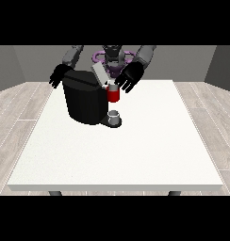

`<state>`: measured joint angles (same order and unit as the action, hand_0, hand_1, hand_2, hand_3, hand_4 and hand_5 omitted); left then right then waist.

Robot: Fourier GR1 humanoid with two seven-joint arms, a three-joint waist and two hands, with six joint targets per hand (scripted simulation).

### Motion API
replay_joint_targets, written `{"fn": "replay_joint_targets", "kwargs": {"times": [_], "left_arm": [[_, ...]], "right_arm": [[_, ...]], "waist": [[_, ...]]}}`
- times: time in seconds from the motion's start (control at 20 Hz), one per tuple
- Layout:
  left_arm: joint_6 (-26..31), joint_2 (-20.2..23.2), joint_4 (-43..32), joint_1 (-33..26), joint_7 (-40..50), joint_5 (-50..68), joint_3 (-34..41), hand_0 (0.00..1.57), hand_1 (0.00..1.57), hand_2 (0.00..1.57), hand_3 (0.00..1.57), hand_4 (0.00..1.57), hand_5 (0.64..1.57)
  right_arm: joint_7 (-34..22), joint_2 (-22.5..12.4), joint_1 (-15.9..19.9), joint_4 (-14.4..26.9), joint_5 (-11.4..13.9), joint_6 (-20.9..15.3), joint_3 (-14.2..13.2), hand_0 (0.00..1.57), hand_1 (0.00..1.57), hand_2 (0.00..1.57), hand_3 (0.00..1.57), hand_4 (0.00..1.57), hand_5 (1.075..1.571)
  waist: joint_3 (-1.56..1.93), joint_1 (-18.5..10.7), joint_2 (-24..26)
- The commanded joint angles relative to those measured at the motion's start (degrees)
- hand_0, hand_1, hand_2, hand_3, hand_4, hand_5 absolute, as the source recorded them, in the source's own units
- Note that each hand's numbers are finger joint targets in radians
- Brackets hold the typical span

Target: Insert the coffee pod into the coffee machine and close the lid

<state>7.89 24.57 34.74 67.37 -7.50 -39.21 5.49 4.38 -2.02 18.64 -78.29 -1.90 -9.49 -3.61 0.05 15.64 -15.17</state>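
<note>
The tall black coffee machine hides part of the robot hand at the view's left. Whether a pod sits in its red-fronted slot cannot be told.

Crowded back-left of the table, open room everywhere else.

The black coffee machine fills the back-left part of the white table, and its raised grey lid juts up and back, blocking the way over its top. On its right side the red part and the small grey cup on the base below it narrow that approach. The hand at the view's right, fingers spread, hangs just beside the lid and over the red part; the hand at the view's left hangs behind the machine's far corner. The table's front half and right side lie bare, giving wide passage.
</note>
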Motion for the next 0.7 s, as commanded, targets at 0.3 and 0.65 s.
{"fn": "replay_joint_targets", "kwargs": {"times": [0.3,0.65], "left_arm": [[5.6,5.16,-1.59,1.58,-4.56,-1.9,-1.09,0.0,0.0,0.0,0.0,0.0,1.571],[3.09,-0.05,-0.43,-1.19,-0.68,-4.25,-3.09,0.0,0.0,0.0,0.0,0.0,1.571]], "right_arm": [[-2.02,0.06,1.26,-1.7,0.89,-1.28,0.72,0.0,0.0,0.0,0.0,0.41,1.571],[-1.12,-0.25,-1.21,0.53,0.51,-0.75,0.24,0.0,0.0,0.0,0.0,0.34,1.571]], "waist": [[-0.06,1.08,-1.47],[-0.03,0.16,2.04]]}}
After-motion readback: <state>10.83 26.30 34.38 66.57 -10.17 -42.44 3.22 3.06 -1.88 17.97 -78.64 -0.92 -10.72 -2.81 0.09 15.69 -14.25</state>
